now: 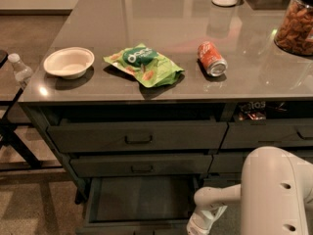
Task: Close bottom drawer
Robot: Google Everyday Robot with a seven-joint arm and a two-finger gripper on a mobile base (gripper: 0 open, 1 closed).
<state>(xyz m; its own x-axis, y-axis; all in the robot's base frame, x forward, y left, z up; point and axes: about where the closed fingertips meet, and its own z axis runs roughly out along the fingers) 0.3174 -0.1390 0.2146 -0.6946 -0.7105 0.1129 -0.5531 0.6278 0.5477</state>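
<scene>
The task is not yet done: the bottom drawer, a wide dark grey drawer with a plain shallow box, stands pulled well out at the foot of the grey cabinet, its bare floor in full view and its low front lying at the lower edge of the view. The two taller-fronted wide drawers above it sit nearly flush. The white arm's gripper hangs low by the drawer's right front corner, partly cut off by the edge of the view. Whether it touches the drawer, how wide it stands or whether it grasps anything, I cannot tell. By my judgement the whole push inward is left to do. As for writing, the crumpled green snack bag on the glossy grey countertop bears a dark oval logo with pale lettering that I cannot read. The orange-red soda can lying on its side shows a white mark, also illegible. Snack packets in the gap of the narrower right-hand drawer carry pale letters, too broken to make out.
</scene>
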